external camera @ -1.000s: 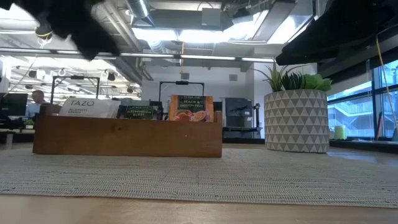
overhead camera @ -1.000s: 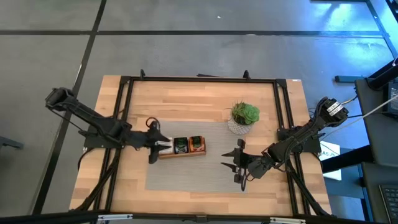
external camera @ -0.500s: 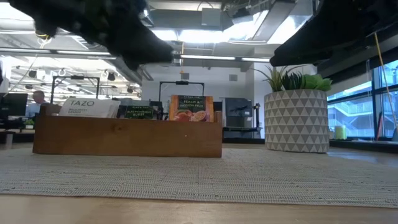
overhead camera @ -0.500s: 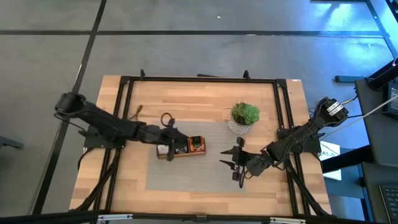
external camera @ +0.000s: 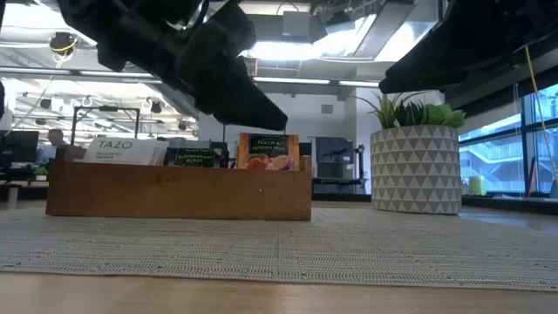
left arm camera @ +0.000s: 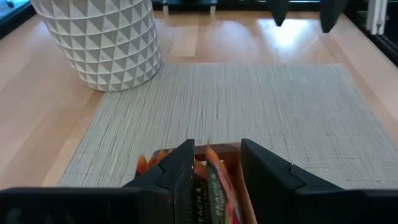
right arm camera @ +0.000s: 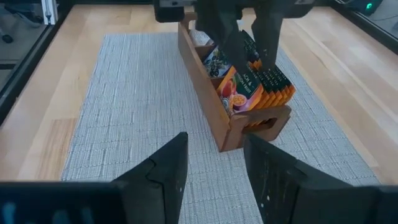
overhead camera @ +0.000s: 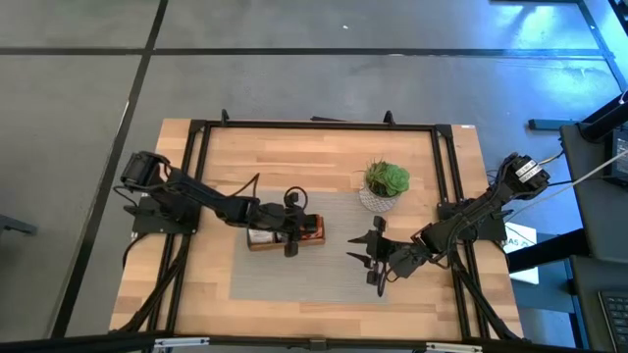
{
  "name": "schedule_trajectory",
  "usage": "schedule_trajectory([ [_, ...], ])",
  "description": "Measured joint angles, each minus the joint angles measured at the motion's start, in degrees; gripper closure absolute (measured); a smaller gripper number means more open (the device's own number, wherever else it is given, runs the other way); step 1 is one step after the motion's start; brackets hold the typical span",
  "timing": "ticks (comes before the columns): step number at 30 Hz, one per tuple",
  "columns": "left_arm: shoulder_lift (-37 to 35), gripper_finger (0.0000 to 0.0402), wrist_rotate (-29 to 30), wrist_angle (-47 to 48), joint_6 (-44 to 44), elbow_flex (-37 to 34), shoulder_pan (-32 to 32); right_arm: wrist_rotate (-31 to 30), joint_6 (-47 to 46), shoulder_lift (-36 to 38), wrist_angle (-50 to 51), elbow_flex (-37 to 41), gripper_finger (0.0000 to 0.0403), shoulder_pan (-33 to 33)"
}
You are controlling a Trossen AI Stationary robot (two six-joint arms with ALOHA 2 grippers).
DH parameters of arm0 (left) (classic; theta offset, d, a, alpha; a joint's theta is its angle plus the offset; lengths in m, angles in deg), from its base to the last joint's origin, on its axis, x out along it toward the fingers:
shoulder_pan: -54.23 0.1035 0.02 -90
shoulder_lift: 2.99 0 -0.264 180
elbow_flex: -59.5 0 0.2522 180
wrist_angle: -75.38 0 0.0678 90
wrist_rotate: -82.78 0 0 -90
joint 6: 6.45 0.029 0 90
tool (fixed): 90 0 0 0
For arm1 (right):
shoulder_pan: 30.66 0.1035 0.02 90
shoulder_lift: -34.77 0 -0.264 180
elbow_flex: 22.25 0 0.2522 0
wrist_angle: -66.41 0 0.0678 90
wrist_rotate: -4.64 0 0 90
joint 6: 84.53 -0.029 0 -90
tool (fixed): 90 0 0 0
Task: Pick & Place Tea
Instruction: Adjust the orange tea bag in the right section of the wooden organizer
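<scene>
The tea sachets stand upright in a long wooden tray (overhead camera: 263, 242) on the grey mat: white ones (external camera: 120, 150), dark ones (external camera: 193, 157) and orange ones (external camera: 268, 152). My left gripper (overhead camera: 302, 226) is open and slants down over the tray's right end. Its fingertips (right arm camera: 239, 50) stand just above the orange sachets (left arm camera: 211, 180), one to each side, and touch nothing that I can see. My right gripper (overhead camera: 375, 257) waits open over the mat, right of the tray (right arm camera: 230, 124).
A green plant in a white patterned pot (overhead camera: 385, 184) stands behind the mat, right of the tray. The woven mat (overhead camera: 324, 279) lies bare between the tray and the table's near edge. A black frame (overhead camera: 314, 125) runs round the wooden table.
My left gripper has travelled from the tray's left end toward the table's right edge, along the tray, and has sunk lower; it now hangs over the orange sachets. Its fingers have stayed open. The sachets and the tray have not moved.
</scene>
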Motion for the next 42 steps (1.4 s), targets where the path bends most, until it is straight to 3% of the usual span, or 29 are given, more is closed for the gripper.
schedule_trajectory([
  [20,0.3,0.0280,-0.3,3.9,-0.7,0.1,0.4,0.1,0.0,0.0,0.1,0.0,0.0244,0.0],
  [24,0.3,0.0306,-0.2,3.9,-1.4,0.1,0.4,0.1,0.0,0.0,0.1,0.0,0.0244,0.0],
  [32,0.3,0.0394,-0.4,4.2,-0.2,0.1,0.4,0.1,0.0,0.0,0.1,0.0,0.0244,0.0],
  [42,0.3,0.0399,-2.1,6.1,-0.6,0.1,0.4,0.1,0.0,0.0,0.1,0.0,0.0244,0.0],
])
